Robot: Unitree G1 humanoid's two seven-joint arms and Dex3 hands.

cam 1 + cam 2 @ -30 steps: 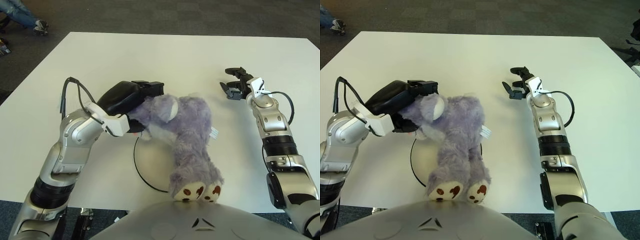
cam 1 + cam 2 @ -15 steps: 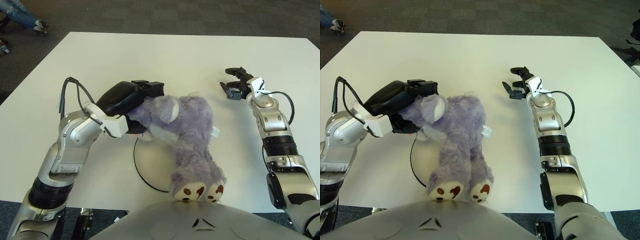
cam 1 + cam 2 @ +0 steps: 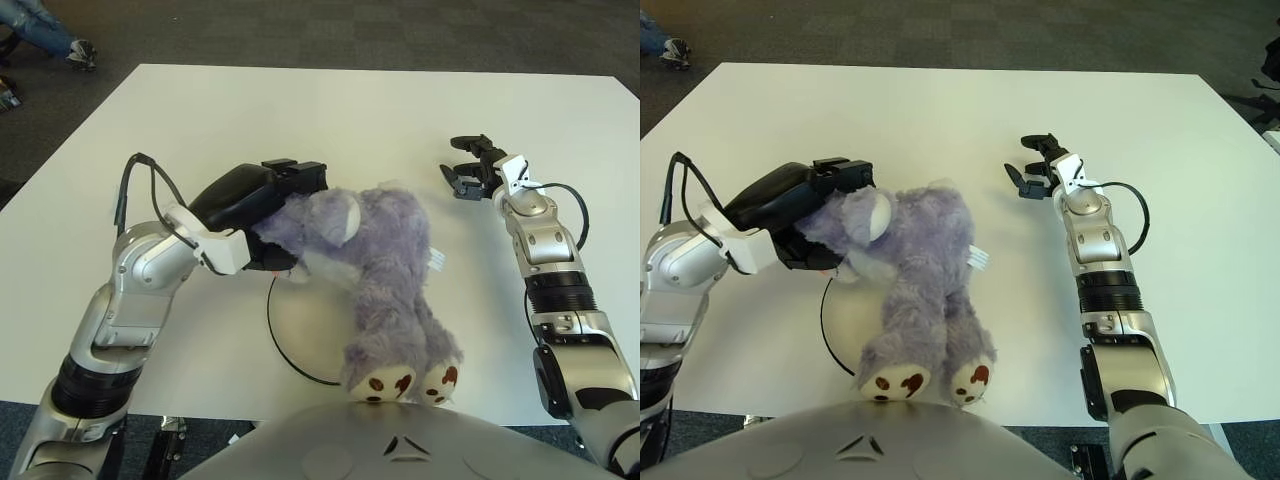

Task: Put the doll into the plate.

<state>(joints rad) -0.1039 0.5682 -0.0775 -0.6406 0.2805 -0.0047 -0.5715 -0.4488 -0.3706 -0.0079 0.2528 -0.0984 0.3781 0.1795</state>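
A purple plush doll (image 3: 375, 270) with brown-spotted feet lies over a white plate with a dark rim (image 3: 285, 345), head to the left, feet toward the table's near edge. My left hand (image 3: 265, 215) is shut on the doll's head, its black palm over the top of it. Most of the plate is hidden under the doll's body. My right hand (image 3: 470, 170) is to the right of the doll and apart from it, fingers spread, holding nothing.
The white table (image 3: 330, 120) stretches far behind the doll. A black cable loops off my left forearm (image 3: 135, 180). Dark carpet and a person's shoe (image 3: 80, 50) lie beyond the table's far left corner.
The left hand has drawn slightly left with the doll's head; the doll's legs have swung a little right and nearer. The right arm has not moved.
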